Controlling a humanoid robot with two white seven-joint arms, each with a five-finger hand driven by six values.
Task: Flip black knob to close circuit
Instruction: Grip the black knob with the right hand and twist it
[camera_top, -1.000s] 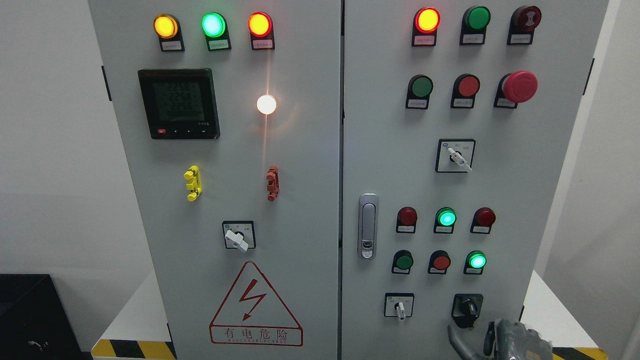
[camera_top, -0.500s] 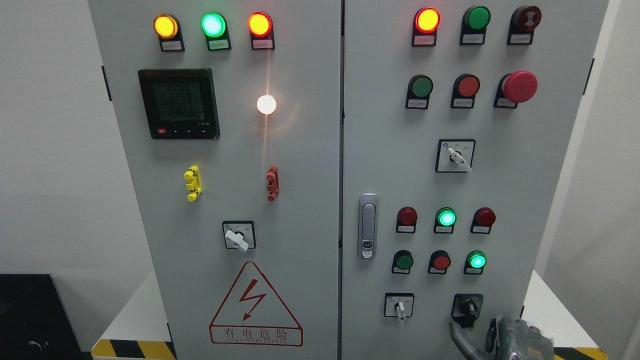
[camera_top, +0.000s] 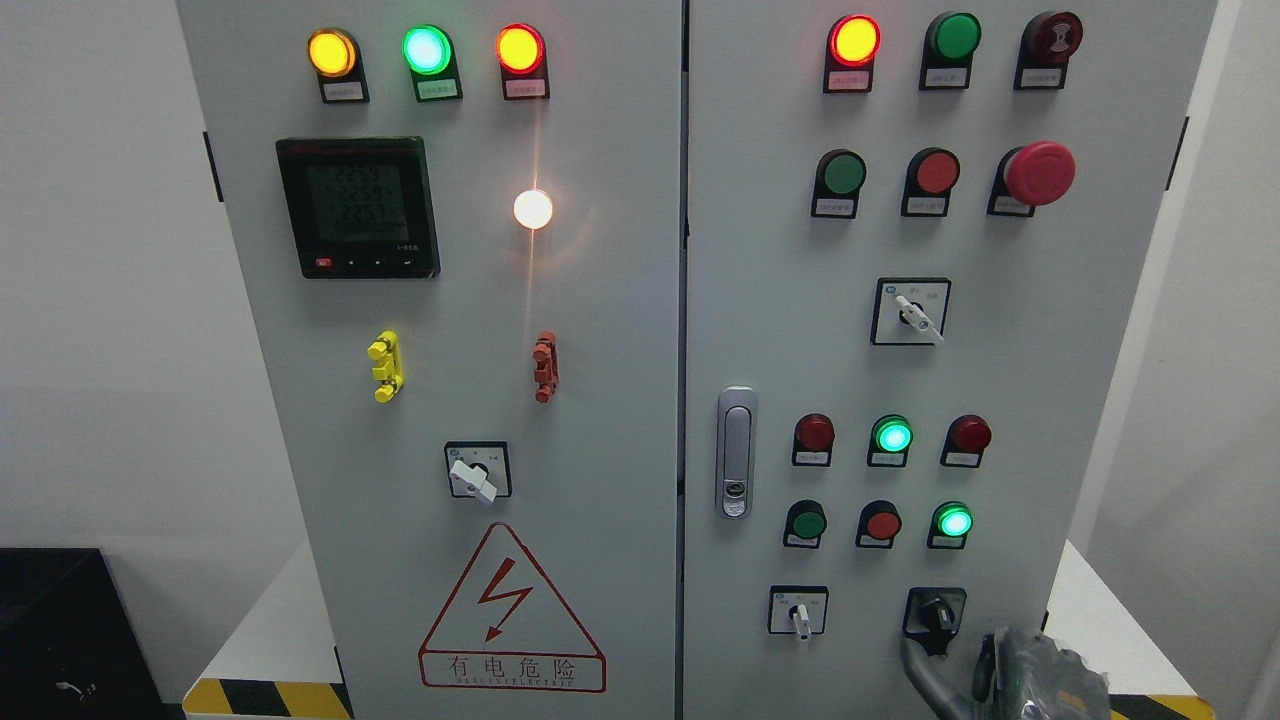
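Observation:
The black knob (camera_top: 936, 613) sits on a black square plate at the lower right of the grey cabinet's right door (camera_top: 760, 250). Its handle points up and slightly left. My right hand (camera_top: 1010, 675) comes in at the bottom edge, just below and to the right of the knob. One grey finger (camera_top: 922, 675) reaches up to just under the knob's plate. The other fingers are curled in together and hold nothing. The hand does not touch the knob. The left arm is out of view.
A white selector switch (camera_top: 799, 612) sits left of the knob. Red and green buttons and lit green lamps (camera_top: 954, 522) are above it. A door latch (camera_top: 736, 452) is at the door's left edge. The left door carries a meter, lamps and a warning triangle.
My right hand has risen slightly and shifted a little right, its finger tip closer to the knob's plate. The knob has not turned.

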